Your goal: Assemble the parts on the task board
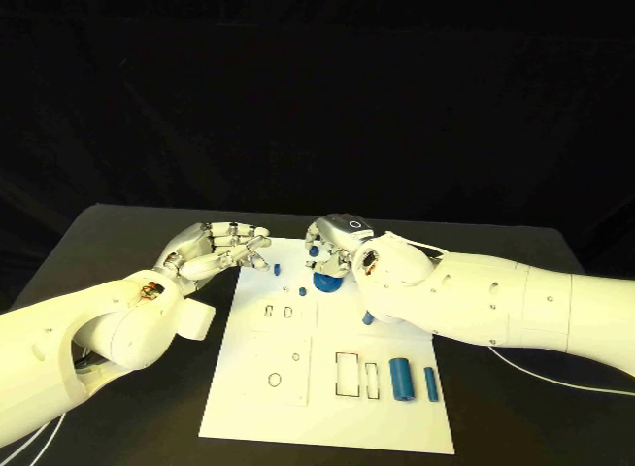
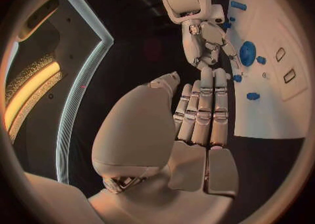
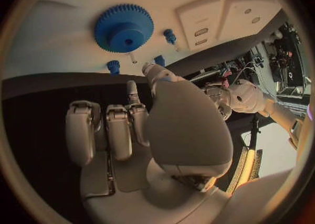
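Note:
The white task board point(image 1: 332, 388) lies in the middle of the black table. A blue gear point(image 1: 329, 282) lies on its far part, with small blue pegs point(image 1: 279, 267) around it. My right hand point(image 1: 339, 243) hovers over the board's far edge just beyond the gear point(image 3: 123, 27), fingers pointing down and holding nothing. My left hand point(image 1: 219, 248) is at the board's far left corner, its fingers point(image 2: 203, 114) stretched side by side toward the board point(image 2: 275, 108), with nothing in them. The two hands are close but apart.
Two blue cylinders point(image 1: 400, 377) lie side by side on the board's near right part, beside rectangular slots point(image 1: 347, 374). Another small blue piece point(image 1: 370, 317) sits under my right forearm. Bare black table point(image 1: 121, 243) lies on both sides of the board.

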`<state>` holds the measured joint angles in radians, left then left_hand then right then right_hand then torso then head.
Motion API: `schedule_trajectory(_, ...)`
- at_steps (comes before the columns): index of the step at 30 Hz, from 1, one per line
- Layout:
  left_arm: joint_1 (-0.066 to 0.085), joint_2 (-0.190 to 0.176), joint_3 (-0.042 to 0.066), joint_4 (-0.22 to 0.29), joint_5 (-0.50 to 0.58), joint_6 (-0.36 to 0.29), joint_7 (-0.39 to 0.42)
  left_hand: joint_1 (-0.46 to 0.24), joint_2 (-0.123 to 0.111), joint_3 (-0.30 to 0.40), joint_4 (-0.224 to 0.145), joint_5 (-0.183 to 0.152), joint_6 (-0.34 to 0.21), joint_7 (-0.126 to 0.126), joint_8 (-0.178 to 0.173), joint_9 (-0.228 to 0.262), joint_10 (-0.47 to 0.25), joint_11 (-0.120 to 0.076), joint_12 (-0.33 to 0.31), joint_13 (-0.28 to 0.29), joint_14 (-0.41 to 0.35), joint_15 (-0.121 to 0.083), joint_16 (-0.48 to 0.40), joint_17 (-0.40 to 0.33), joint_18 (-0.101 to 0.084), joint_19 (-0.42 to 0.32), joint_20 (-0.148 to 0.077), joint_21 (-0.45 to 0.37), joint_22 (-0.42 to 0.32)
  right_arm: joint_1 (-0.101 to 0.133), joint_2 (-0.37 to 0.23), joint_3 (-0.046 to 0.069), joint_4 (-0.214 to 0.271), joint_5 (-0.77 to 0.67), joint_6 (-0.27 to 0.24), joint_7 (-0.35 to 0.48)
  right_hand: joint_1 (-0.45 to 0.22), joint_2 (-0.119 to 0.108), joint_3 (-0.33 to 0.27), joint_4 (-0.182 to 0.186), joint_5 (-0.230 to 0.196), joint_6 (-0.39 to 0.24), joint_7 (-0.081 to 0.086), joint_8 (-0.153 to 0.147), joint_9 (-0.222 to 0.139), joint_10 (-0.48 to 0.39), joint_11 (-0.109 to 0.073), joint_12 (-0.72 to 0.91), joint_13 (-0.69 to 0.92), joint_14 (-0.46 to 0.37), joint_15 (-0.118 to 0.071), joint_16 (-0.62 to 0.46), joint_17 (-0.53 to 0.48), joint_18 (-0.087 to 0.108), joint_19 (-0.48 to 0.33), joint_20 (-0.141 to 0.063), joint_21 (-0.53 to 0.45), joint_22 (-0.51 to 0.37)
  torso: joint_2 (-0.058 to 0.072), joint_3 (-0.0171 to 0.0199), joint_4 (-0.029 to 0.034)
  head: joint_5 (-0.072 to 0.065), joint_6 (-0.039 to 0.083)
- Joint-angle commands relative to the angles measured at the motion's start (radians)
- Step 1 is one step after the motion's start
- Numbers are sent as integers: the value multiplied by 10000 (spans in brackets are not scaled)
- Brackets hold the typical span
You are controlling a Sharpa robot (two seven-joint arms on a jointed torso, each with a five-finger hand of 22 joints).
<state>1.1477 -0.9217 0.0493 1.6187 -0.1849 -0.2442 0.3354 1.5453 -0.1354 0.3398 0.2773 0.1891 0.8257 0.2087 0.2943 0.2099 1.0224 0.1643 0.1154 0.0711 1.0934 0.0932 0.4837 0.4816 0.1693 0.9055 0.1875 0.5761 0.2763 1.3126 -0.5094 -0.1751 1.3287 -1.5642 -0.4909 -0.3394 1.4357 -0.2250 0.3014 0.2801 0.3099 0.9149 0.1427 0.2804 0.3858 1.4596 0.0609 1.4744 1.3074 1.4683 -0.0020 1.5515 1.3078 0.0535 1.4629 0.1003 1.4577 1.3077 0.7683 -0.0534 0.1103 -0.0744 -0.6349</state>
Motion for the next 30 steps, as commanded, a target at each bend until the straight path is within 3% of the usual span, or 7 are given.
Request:
schedule_trajectory(1, 12, 13, 7, 8, 19, 169, 41, -95, 29, 53, 0, -56, -73, 279, 25, 9, 4, 41, -63, 8, -77, 14, 41, 9, 94, -59, 20, 35, 15, -20, -76, -5, 111, -150, 72, 2, -49, -3, 50, 16, 46, 39, 30, -39, -13, 84, 19, 5, 1276, 912, -53, 52, 2106, -189, 230, -2, 26, 1427, -2, 8, 2, 29, 24)
schedule_trajectory(8, 12, 4, 7, 3, 18, 184, 40, -95, 29, 53, 0, -56, -73, 279, 25, 9, 4, 41, -63, 8, -77, 14, 41, 9, 94, -59, 20, 35, 15, -45, -510, -5, 583, -65, -50, 30, -112, -40, 73, 32, 37, -1, 46, -74, -20, 83, 33, 2, 1278, 908, -44, 47, 2090, -185, 217, 0, 7, 1411, -7, 7, -13, 52, 43)
schedule_trajectory(16, 11, -44, 7, 14, 18, 182, 41, -95, 29, 53, 0, -56, -73, 279, 25, 9, 4, 41, -63, 8, -77, 14, 41, 9, 94, -59, 20, 35, 15, -65, -1165, -5, 1124, 903, 406, 319, -353, -216, 81, 38, 22, -331, 144, -328, -80, 22, 121, -55, 1224, 898, 27, 36, 2049, -161, 151, 49, -88, 1329, -4, 15, -37, 84, 72)
schedule_trajectory(20, 11, -57, 7, 23, 18, 187, 41, -95, 29, 53, 0, -56, -73, 279, 25, 9, 4, 41, -63, 8, -77, 14, 41, 9, 94, -59, 20, 35, 15, -98, -1333, -6, 1236, 1305, 663, 526, -528, -320, -145, 42, 10, -624, 234, -528, -114, -36, 209, -97, 1183, 895, 106, 34, 2042, -152, 126, 118, -129, 1305, 0, 17, -39, 100, 71)
schedule_trajectory(30, 10, -49, 7, 19, 18, 207, 26, -95, 29, 53, 0, -56, -73, 279, 25, 9, 4, 41, -63, 8, -77, 14, 41, 9, 94, -59, 20, 35, 15, -150, -1413, -9, 1131, 2445, 1211, 849, -525, -246, -537, 35, 29, -807, 301, -666, -125, -78, 275, -122, 1163, 905, 166, 48, 2091, -153, 129, 181, -133, 1319, 6, 10, -4, 71, 75)
